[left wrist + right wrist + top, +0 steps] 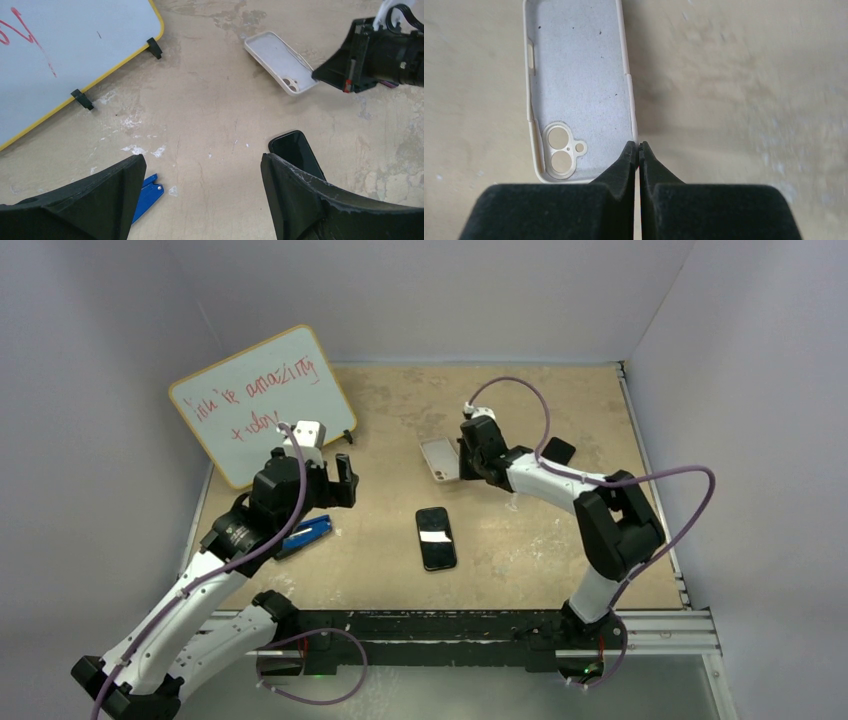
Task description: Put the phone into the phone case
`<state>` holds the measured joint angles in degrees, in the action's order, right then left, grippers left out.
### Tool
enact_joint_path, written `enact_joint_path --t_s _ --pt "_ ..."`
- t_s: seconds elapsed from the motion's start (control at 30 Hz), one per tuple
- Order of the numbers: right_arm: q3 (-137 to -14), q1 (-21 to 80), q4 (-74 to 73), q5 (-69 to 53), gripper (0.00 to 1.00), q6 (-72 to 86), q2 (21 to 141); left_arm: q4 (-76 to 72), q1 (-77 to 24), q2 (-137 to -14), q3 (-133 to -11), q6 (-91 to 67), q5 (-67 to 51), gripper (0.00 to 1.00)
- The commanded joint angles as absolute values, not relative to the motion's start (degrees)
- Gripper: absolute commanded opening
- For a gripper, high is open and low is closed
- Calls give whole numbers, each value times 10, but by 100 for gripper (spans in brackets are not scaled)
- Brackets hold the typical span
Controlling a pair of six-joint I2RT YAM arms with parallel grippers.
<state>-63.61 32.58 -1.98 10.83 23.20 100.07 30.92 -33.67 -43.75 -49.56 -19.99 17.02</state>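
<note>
Case-securing step: right hand (639,147) clenched on the side rim of the phone case (579,75). Left hand (201,160) released, empty. Next, likely, it must grasp the phone (436,537) lying flat on the counter (400,410), nearer than the case.

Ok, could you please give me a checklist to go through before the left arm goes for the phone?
1. Phone case lies open side up and empty: ok.
2. Right gripper shut on the case's side wall: ok.
3. Left gripper open and empty: ok.
4. Phone flat on the table, apart from the case: ok.
5. Left gripper centred over the phone: not ok; in the left wrist view the phone lies off to one side, by one finger.
6. Phone's camera end matches the case's cutout end: cannot tell.
</note>
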Motion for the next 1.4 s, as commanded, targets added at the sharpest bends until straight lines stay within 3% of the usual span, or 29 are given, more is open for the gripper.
enact_joint_path --t_s 0.0,0.43,0.63,0.87,1.0,1.37 --pt "-569 326 -106 174 0 307 938 287 -337 -442 -490 -205 149 89" --pt "-423 330 -183 173 0 422 790 278 -337 -453 -487 -208 139 88" --pt "-416 330 -207 180 7 446 775 276 -337 -458 -491 -203 135 88" --pt "-427 330 -237 177 29 465 768 278 -337 -452 -486 -210 134 88" --pt "-465 325 -264 237 42 436 772 281 -337 -452 -488 -208 135 88" --pt "-529 236 -241 294 91 430 836 282 -337 -449 -488 -201 136 88"
